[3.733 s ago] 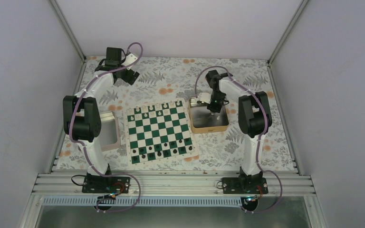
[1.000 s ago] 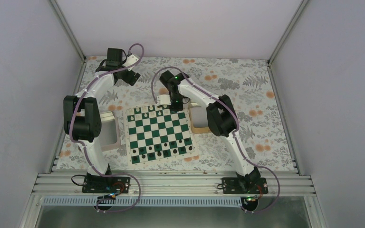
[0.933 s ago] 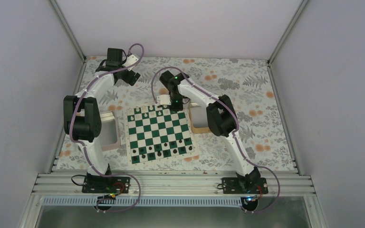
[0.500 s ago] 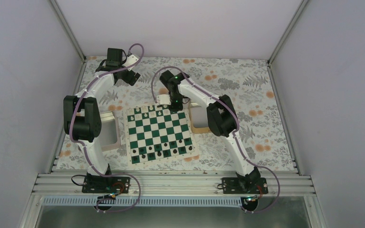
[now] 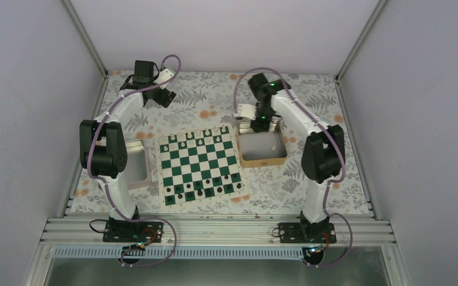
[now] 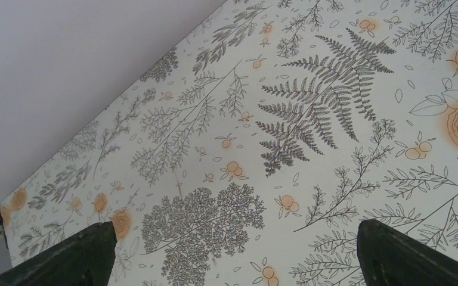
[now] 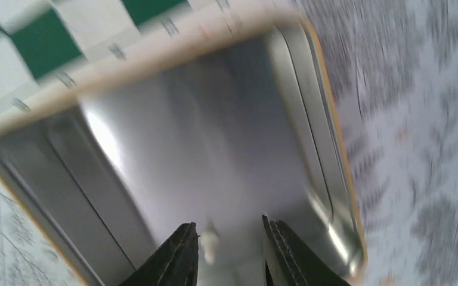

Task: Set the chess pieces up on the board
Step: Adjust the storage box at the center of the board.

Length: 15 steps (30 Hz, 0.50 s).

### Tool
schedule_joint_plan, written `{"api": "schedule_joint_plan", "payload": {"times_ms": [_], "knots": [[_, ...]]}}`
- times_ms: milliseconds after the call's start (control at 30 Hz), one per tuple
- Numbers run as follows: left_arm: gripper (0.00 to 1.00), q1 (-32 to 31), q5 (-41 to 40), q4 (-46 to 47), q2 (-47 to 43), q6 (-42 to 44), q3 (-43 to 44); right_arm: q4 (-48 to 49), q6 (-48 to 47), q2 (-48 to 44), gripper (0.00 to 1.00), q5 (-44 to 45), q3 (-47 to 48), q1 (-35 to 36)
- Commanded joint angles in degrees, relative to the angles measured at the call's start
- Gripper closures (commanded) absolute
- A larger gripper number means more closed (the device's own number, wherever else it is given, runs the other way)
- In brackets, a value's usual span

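tan tin (image 5: 263,159) holds one white chess piece (image 7: 209,243) between the parted, empty fingers of the right gripper (image 7: 229,247); board (image 5: 200,164) just beside; left gripper (image 6: 234,238) spread wide.

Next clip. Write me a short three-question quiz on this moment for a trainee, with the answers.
1. Which side of the chessboard carries the dark pieces: the side near the arms' bases or the far side?
2. True or false: the left gripper holds a chess piece.
3. The right gripper hangs above: A) the chessboard, B) the tan tin, C) the grey tray.
Key: 1, the near side. 2, false: its jaws stand wide open and empty over the floral cloth. 3, B: a small white piece lies in the tin, seen between its fingers.
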Motion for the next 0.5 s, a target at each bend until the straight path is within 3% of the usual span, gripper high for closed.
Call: {"api": "schedule_joint_plan", "payload": {"times_ms": [0, 467], "knots": [[0.00, -0.2, 0.9, 0.2, -1.5, 0.4, -0.1, 3.1, 2.2, -2.5, 0.71, 2.6, -7.0, -6.1], [0.00, -0.6, 0.9, -0.3, -1.9, 0.3, 0.0, 8.2, 3.1, 2.7, 0.78, 4.9, -10.8, -16.6]]}}
